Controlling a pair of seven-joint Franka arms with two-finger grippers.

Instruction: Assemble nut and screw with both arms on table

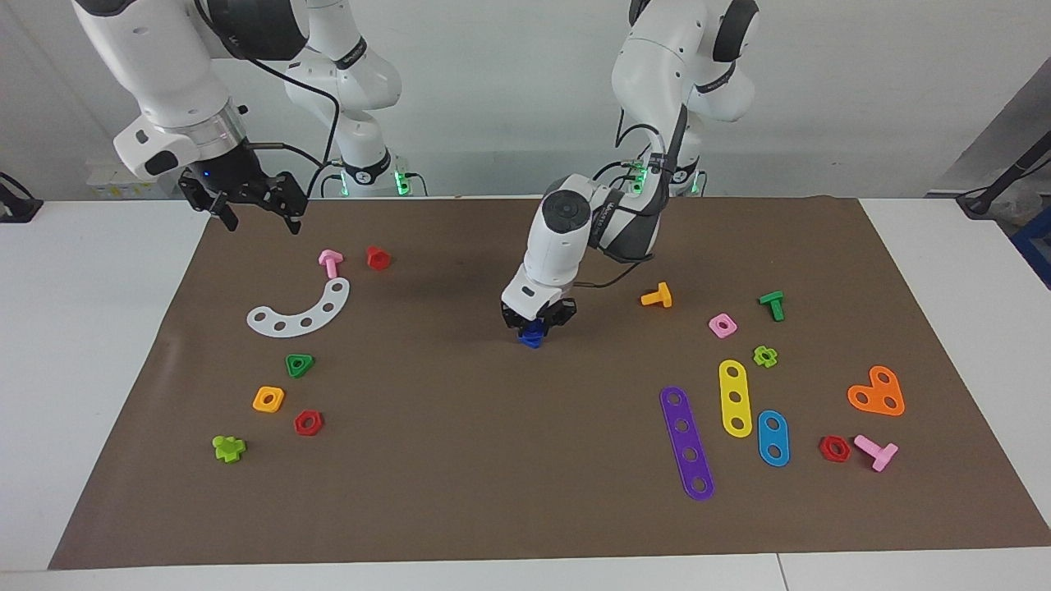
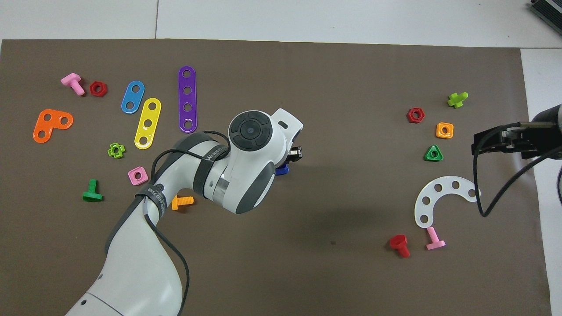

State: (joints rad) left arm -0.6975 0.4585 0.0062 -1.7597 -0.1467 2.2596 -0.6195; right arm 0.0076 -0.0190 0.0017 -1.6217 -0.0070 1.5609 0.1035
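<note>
My left gripper (image 1: 536, 325) is down at the middle of the brown mat (image 1: 460, 460), its fingers around a small blue piece (image 1: 532, 337). A corner of that piece shows under the left wrist in the overhead view (image 2: 282, 170). I cannot tell whether it is the nut, the screw or both; no other blue nut or screw is in view. My right gripper (image 1: 256, 215) hangs open and empty above the mat's edge at the right arm's end, and it also shows in the overhead view (image 2: 485, 145).
Near the right arm's end lie a white arc strip (image 1: 302, 310), a pink bolt (image 1: 330, 262), a red bolt (image 1: 378, 258), a green triangular nut (image 1: 299, 364) and an orange square nut (image 1: 268, 399). Toward the left arm's end lie an orange bolt (image 1: 658, 296), a pink nut (image 1: 722, 325) and coloured strips (image 1: 686, 442).
</note>
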